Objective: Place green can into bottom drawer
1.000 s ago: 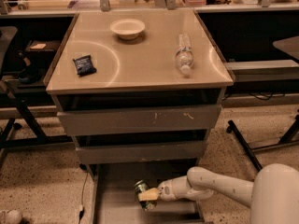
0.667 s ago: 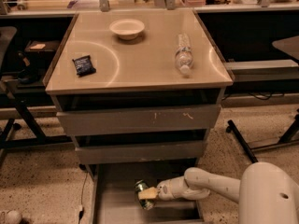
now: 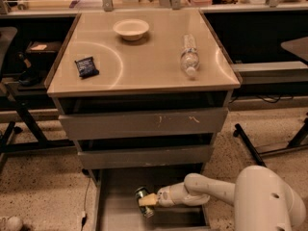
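Robot holds green can (image 3: 141, 194) low in bottom drawer (image 3: 115, 211)
Below the counter's (image 3: 144, 69) front edge, the gripper (image 3: 149, 201) pinches it between both fingers, lowered a little over the past second; release likely remains.

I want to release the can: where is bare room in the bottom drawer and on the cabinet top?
In the bottom drawer, the floor is bare between its left wall and the green can, which the gripper holds there. Right of the can, the arm crowds it. On the cabinet top, the middle is bare between snack packet, bowl and water bottle.
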Available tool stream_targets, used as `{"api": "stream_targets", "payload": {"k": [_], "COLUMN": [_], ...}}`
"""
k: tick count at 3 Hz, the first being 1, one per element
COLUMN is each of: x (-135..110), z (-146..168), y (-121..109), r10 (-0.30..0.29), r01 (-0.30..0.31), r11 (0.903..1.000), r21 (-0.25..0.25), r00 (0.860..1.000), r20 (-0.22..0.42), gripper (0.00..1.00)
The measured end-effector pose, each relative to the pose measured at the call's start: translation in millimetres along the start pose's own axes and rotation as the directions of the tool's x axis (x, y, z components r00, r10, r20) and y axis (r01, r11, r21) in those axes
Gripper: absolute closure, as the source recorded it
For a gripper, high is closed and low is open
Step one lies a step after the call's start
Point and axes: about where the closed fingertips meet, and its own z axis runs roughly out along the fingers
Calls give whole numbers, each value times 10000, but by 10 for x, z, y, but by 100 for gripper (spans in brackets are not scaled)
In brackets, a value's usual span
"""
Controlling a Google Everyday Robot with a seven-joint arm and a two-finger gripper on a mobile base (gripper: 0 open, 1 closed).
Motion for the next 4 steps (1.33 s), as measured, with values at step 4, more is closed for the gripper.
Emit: {"api": "stream_targets", "payload": {"k": [4], "x": [0], "z": [761], "y": [-810], "r10": [1717], "r01": [-1694], "r11": [9833], "r21": [658], "r00": [9847], "r20": [-311], "gripper": [100]}}
